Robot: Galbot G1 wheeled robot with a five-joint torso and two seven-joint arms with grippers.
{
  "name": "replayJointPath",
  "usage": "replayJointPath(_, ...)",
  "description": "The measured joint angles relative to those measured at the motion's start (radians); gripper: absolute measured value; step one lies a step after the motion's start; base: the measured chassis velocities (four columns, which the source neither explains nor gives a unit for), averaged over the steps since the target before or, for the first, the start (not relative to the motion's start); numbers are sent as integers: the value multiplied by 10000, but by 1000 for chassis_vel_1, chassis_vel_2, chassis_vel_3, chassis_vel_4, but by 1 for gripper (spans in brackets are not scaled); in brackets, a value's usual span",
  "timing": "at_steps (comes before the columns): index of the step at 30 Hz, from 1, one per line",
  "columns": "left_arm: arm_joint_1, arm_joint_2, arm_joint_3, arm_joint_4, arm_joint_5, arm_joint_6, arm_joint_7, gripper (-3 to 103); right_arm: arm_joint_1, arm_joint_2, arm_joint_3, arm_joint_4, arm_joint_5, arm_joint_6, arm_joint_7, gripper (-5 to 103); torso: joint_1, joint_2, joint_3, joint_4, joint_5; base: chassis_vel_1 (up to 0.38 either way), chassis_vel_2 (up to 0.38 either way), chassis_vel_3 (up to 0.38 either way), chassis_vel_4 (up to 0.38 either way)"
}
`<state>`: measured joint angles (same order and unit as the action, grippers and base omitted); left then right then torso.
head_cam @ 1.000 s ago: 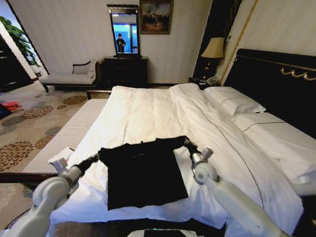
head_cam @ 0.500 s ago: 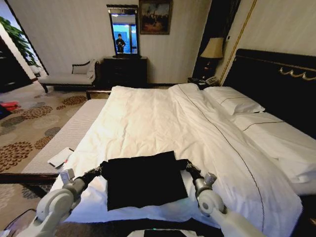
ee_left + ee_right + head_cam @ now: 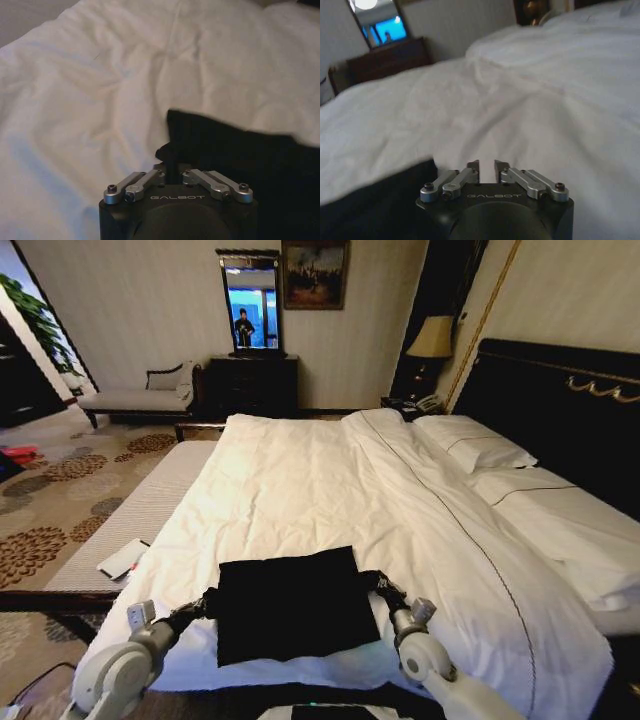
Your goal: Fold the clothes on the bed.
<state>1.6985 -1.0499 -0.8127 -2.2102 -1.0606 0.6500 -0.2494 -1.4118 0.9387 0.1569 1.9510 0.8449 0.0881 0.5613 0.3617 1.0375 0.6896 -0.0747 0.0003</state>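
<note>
now the folded black t-shirt [image 3: 290, 602] lies square-on, left tool [image 3: 170, 167] just opening, right tool [image 3: 487, 167] narrowly parted.

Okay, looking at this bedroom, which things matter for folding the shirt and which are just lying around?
Part of the job:
- black T-shirt, folded on the duvet
- bed
- left pincer at the shirt's left edge
- right pincer at its right edge

Just lying about:
- pillows
- lamp
- chaise bench
- mirror
- flat white item on the bench beside the bed
</note>
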Motion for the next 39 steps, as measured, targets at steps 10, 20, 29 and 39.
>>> replayJointPath(10,-1974,-181,-899,-368,-2823,418,428,58,-64,221,1566,1338,409,129,421,56,0,1,-1,-8,-3,0,0,0,0)
replayJointPath(20,-3907,-238,-18,2611,-3370,880,504,90,496,418,1172,402,552,33,564,88,1,-1,2,-8,-4,0,0,0,0)
replayJointPath(29,-4516,-645,227,4743,-3134,880,1324,100,1214,468,390,-292,529,-109,680,100,1,-1,1,-4,-2,0,0,0,0)
replayJointPath(39,-4669,-1063,728,5106,-2615,871,1502,100,1507,435,234,-494,540,-226,781,100,1,-1,0,-9,-2,0,0,0,0)
